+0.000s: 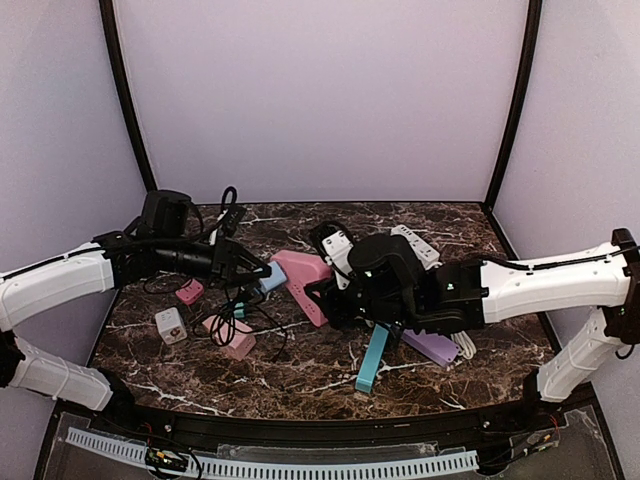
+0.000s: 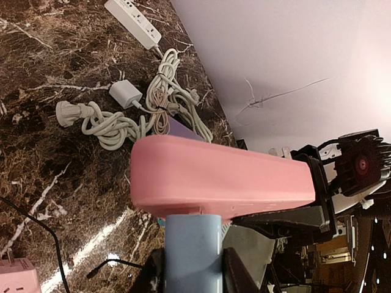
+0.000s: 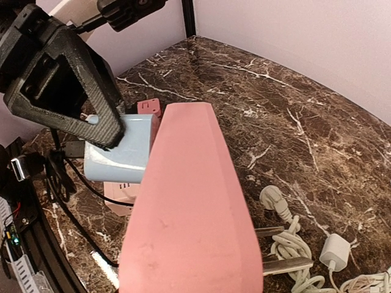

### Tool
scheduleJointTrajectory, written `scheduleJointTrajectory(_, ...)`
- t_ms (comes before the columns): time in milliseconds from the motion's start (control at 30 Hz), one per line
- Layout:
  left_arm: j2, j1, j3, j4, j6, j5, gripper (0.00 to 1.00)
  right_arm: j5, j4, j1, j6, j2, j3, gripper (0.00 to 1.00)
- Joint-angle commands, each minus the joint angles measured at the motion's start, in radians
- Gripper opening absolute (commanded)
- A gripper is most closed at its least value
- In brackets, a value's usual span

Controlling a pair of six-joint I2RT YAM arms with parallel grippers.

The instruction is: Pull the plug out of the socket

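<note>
The socket is a long pink power strip (image 1: 300, 273) (image 2: 223, 177) (image 3: 189, 213), held off the table near the middle. A light-blue plug (image 1: 272, 277) (image 2: 192, 250) (image 3: 119, 152) butts against its long side, and I see no gap between them. My left gripper (image 1: 255, 270) (image 2: 192, 271) is shut on the blue plug, one black finger (image 3: 85, 91) on each flank. My right gripper (image 1: 335, 297) is shut on the pink strip from the other end. In the right wrist view the strip hides most of its jaws.
A white power strip (image 1: 415, 245) lies at the back, and purple (image 1: 430, 347) and teal (image 1: 372, 362) strips lie under the right arm. Pink adapters (image 1: 189, 291), a white cube adapter (image 1: 170, 325) and black cables (image 1: 235, 310) crowd the left. A coiled white cord (image 2: 153, 110) lies beside a white charger (image 2: 125, 93).
</note>
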Motion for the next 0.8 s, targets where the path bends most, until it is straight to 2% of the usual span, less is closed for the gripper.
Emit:
scheduleJointTrajectory(0, -0.029, 0.048, -0.003, -0.084, -0.016, -0.016, 0.01, 0.185, 0.059, 0.041, -0.09, -0.002, 0.008, 0.0)
scheduleJointTrajectory(233, -0.031, 0.058, -0.007, -0.085, -0.018, -0.008, 0.01, 0.224, 0.068, 0.057, -0.12, 0.004, 0.019, 0.0)
scheduleJointTrajectory(467, -0.06, 0.059, 0.0, -0.081, 0.02, -0.06, 0.01, 0.221, 0.07, 0.049, -0.064, -0.02, 0.011, 0.0)
scheduleJointTrajectory(633, -0.118, 0.064, 0.01, -0.12, 0.09, -0.135, 0.0, 0.141, 0.043, -0.009, 0.035, -0.052, -0.01, 0.0)
scheduleJointTrajectory(767, -0.123, 0.094, -0.009, -0.2, 0.11, -0.174, 0.0, 0.007, -0.002, -0.087, 0.11, -0.059, -0.011, 0.0)
